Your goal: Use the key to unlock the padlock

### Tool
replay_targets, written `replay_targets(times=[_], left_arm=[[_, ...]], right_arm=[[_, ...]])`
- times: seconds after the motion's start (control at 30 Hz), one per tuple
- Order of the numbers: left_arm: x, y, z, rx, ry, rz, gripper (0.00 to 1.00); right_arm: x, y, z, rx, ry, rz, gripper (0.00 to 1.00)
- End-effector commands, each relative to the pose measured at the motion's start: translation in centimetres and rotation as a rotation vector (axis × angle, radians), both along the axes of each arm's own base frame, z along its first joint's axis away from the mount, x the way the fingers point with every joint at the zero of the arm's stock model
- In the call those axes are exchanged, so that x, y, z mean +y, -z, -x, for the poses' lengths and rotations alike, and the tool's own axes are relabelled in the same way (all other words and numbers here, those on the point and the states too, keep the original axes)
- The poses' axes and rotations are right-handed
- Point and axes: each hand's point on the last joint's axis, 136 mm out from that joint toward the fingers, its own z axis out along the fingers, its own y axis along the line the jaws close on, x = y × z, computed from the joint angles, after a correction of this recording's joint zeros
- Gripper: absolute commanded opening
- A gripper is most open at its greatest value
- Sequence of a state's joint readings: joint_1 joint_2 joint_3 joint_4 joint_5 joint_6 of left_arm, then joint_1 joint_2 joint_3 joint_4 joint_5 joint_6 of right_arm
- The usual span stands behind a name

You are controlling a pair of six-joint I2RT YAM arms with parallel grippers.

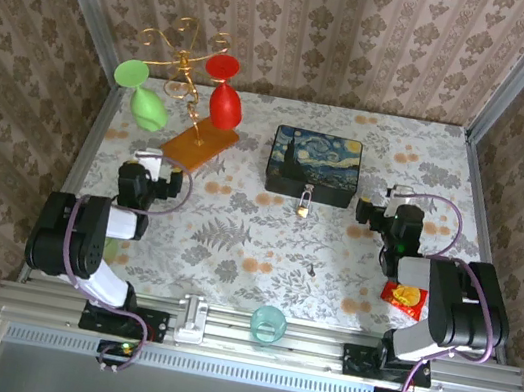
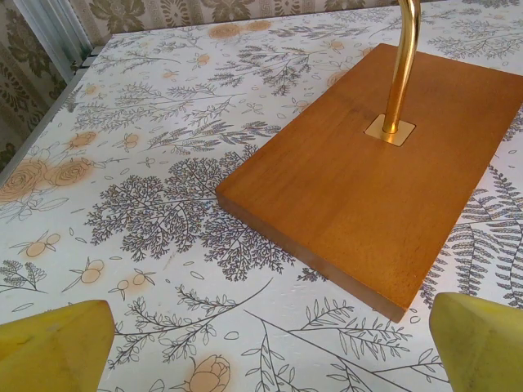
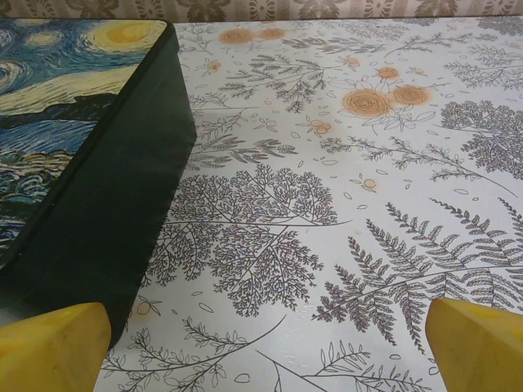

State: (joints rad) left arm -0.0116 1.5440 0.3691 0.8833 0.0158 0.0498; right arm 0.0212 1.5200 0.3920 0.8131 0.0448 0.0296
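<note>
Hanging from the front clasp of the Starry Night box [image 1: 314,165], the brass padlock [image 1: 303,203] sits near the middle of the surface [image 1: 234,242], presumably keeping the lid shut. The key [image 1: 311,267] lies loose at about 5 o'clock from it, free to be picked up. The left claw [image 2: 270,343] is released, facing the wooden stand base [image 2: 368,188]. The right claw [image 3: 261,343], also released, hovers at 3 o'clock of the box and looks the likelier one to fetch the key. The red packet [image 1: 404,298] at 4 o'clock bears print too small to read.
</note>
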Motion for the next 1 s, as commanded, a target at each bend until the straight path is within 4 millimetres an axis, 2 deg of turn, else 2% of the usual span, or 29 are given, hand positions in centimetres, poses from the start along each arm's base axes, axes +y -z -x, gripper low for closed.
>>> replay_targets(times=[0.0,0.97], left_arm=[[0.02,-1.18,-0.95,-0.042,0.012,-0.012,1.00],[0.34,-1.14,-0.94,-0.041,-0.006,-0.011,1.00]], right_arm=[[-0.61,-1.14,-0.80,-0.043,0.029,0.002,1.00],[-0.57,-1.06,-0.82,-0.041,0.028,0.003,1.00]])
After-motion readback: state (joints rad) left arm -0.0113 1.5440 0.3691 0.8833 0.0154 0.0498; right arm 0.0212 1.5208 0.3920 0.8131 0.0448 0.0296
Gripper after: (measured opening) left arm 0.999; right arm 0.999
